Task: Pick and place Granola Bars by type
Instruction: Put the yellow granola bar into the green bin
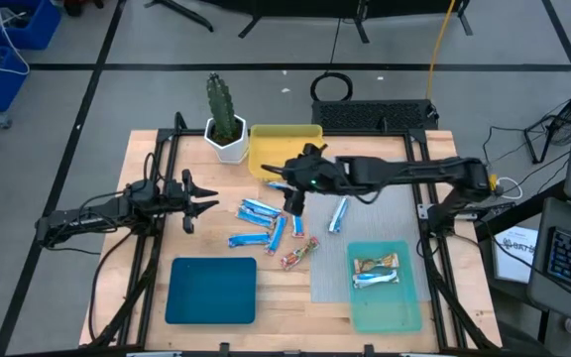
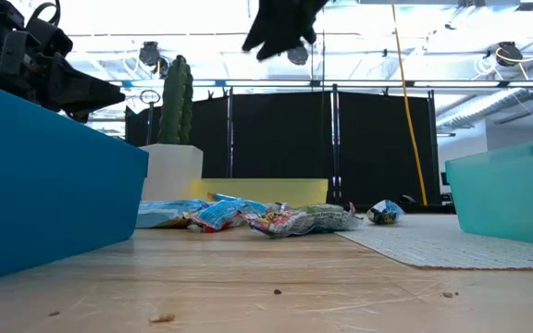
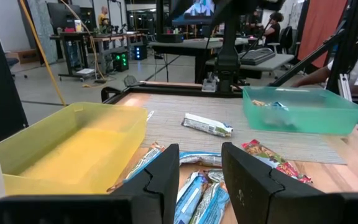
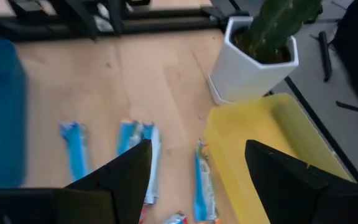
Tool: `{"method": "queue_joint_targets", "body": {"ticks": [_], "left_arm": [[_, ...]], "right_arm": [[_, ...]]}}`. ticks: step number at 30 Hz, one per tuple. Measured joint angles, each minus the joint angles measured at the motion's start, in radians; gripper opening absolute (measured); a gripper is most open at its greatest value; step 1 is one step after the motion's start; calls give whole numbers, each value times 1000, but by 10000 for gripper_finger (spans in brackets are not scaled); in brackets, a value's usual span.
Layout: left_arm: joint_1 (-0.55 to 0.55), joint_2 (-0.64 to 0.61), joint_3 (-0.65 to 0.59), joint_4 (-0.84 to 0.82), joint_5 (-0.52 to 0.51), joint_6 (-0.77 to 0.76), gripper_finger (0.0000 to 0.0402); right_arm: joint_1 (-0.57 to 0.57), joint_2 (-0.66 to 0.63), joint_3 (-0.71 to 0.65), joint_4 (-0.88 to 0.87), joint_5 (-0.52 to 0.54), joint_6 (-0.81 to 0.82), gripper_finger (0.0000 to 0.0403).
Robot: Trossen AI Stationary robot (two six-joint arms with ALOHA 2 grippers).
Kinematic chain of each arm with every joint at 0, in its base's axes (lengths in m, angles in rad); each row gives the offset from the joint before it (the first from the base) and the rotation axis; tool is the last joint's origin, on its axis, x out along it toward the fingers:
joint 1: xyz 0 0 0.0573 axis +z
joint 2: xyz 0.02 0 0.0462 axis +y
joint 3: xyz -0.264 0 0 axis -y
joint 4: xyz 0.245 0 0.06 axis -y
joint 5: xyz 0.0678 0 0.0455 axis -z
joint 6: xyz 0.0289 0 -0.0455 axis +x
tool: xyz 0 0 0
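Note:
Several blue-and-white granola bars (image 1: 256, 210) lie loose on the wood in the middle of the table, one more (image 1: 338, 213) on the grey mat, and a reddish one (image 1: 300, 255) lies nearer the front edge. A tan bar (image 1: 375, 265) and a blue bar (image 1: 375, 281) lie in the light teal tray (image 1: 404, 307). My right gripper (image 1: 293, 201) hangs open above the loose bars (image 4: 145, 155), next to the yellow tray (image 4: 272, 143), touching nothing. My left gripper (image 1: 201, 198) waits open, left of the bars (image 3: 194, 193).
A cactus in a white pot (image 1: 226, 127) stands at the far edge beside the yellow tray (image 1: 284, 149). The dark teal tray (image 1: 211, 291) sits at the front left. The grey mat (image 1: 375, 213) covers the table's right part. The black frame rails (image 1: 152, 258) run along both sides.

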Motion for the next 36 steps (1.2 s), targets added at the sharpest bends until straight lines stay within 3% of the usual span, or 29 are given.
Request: {"method": "queue_joint_targets", "body": {"ticks": [13,21,36], "left_arm": [[0,0,0,0,0,0,124],[0,0,0,0,0,0,124],[0,0,0,0,0,0,124]], "right_arm": [[-65,192,0,29,-6,-95,251],[-97,275,0,34,-82,-69,251],[-108,312,-56,51,-109,-68,251]]}}
